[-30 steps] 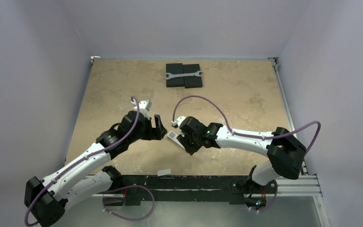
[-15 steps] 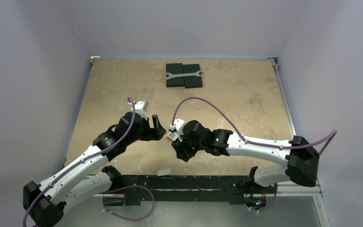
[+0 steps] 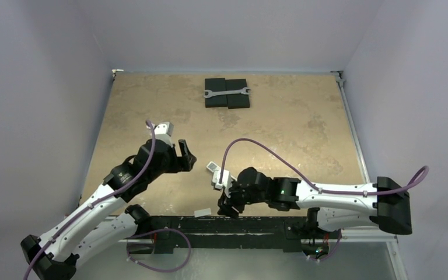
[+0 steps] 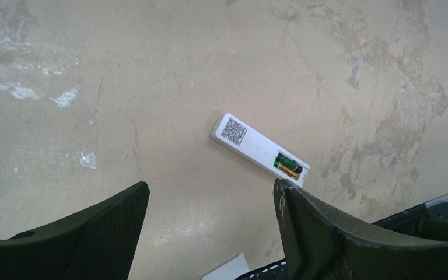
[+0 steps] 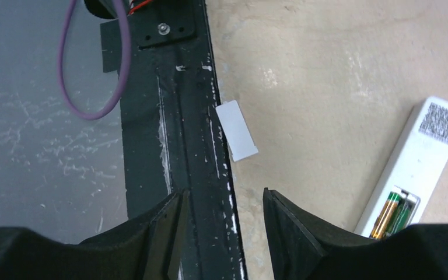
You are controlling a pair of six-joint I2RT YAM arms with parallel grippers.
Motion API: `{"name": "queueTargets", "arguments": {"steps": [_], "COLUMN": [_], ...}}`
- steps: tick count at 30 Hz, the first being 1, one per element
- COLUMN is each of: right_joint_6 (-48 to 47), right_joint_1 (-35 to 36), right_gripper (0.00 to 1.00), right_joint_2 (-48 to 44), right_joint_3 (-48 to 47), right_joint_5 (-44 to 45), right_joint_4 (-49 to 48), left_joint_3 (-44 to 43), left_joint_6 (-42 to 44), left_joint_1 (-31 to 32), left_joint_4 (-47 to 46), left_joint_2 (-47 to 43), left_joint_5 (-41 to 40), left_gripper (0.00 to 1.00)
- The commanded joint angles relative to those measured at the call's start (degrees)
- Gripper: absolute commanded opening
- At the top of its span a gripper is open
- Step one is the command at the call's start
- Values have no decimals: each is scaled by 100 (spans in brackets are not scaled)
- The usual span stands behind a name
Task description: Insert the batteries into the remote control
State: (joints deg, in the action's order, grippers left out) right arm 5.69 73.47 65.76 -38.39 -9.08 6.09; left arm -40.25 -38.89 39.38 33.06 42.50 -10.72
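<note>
The white remote control (image 4: 251, 144) lies back side up on the table, with a QR label at one end and its battery bay open at the other. The gold battery (image 4: 285, 169) and the dark green battery (image 4: 290, 161) lie side by side in the bay. Both also show in the right wrist view, gold (image 5: 386, 215) and green (image 5: 402, 216), in the remote (image 5: 414, 154). My left gripper (image 3: 185, 155) is open and empty, left of the remote (image 3: 211, 167). My right gripper (image 3: 227, 206) is open and empty, over the table's near edge.
A small flat white cover piece (image 5: 237, 130) lies at the table's near edge, right beside the black rail (image 5: 181, 116); it also shows in the top view (image 3: 202, 212). A grey wrench (image 3: 226, 92) rests on black blocks (image 3: 227, 100) at the back.
My right gripper has drawn back from the remote toward the near edge and the cover piece. My left gripper has pulled back a little to the left. The remote stays on the table.
</note>
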Motion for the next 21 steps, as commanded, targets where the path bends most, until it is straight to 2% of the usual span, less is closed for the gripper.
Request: {"name": "queueTargets", "arguments": {"steps": [1,6,13,21], "right_joint_6": [-927,-1638,-2514,-2925], "right_joint_1": [174,378,494,493], "right_gripper": [58,58,58,58], "right_joint_2": [6,347,1275,2190], "right_joint_3": [102,87,-320,-849], "right_joint_5": [-384,-463,-298,-457], "right_joint_4": [-800,-1046,-1094,-1104], "left_joint_3": [-562,-876,-1030,-989], "left_joint_6": [126,277,430,594], "left_joint_1": [-35,-31,-33,-35], "left_joint_4": [357,630,816,802], "left_joint_2": [-128,-164,-315,-443], "left_joint_5": [-437,-614,-705,-625], "left_gripper": [78,78,79,79]}}
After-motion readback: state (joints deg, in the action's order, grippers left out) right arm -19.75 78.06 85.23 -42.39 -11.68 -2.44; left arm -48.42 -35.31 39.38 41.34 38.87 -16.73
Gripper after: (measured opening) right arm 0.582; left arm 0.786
